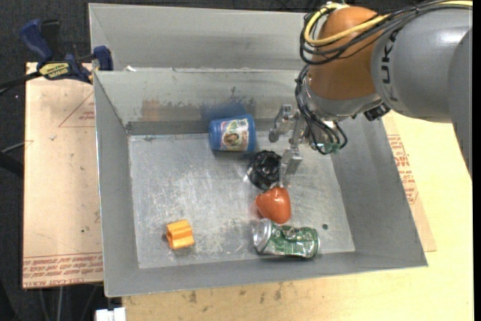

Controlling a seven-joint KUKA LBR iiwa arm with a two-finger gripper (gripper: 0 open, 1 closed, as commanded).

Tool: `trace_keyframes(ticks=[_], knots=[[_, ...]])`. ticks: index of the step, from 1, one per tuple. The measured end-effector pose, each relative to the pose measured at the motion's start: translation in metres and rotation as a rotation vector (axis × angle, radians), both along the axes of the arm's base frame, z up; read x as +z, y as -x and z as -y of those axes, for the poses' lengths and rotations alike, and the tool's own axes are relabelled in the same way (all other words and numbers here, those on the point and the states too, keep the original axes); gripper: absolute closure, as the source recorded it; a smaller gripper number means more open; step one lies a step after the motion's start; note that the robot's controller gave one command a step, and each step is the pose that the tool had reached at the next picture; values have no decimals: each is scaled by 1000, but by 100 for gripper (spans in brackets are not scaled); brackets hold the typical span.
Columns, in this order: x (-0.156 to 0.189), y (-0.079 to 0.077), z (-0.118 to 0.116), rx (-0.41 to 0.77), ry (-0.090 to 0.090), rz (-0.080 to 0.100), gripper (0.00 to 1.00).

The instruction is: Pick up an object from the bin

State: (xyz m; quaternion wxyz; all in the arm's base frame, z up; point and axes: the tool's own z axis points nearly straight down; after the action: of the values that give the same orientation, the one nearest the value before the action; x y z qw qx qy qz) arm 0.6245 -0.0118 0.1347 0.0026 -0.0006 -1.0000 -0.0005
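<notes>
The arm (pixel 421 64) is reaching in from the right of the frame. Its grey casing is showing the letters "UK", the rest of the word being turned out of sight. An orange cover (pixel 342 60) with yellow and black cables is sitting on the wrist.

The gripper (pixel 288 148) is hanging low in the bin (pixel 113 162), right of the frame's centre. Whether it is spread or pressed together cannot be told from this angle. Nothing is showing as pinched in it.

The black lump (pixel 264 169) is lying just left of and below the gripper tip, at the centre right of the bin floor. The tip is standing at the lump's right edge; contact cannot be confirmed.

The blue can (pixel 233 134) is lying on its side near the back wall, up and to the left of the gripper. Its label is carrying a small picture on a pale oval; no writing on it is readable.

The red piece (pixel 274 204) is lying just below the black lump, right at the gripper's tip.

The green can (pixel 286 240), crushed, is lying on its side at the front edge of the floor, just beneath the red piece. Its print is not readable.

The orange block (pixel 179 234) is lying alone at the lower left of the floor, well apart from the gripper.
</notes>
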Motion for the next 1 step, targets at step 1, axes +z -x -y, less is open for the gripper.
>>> trace_keyframes(ticks=[1], knots=[[4,-2,0,0,0,7,0]])
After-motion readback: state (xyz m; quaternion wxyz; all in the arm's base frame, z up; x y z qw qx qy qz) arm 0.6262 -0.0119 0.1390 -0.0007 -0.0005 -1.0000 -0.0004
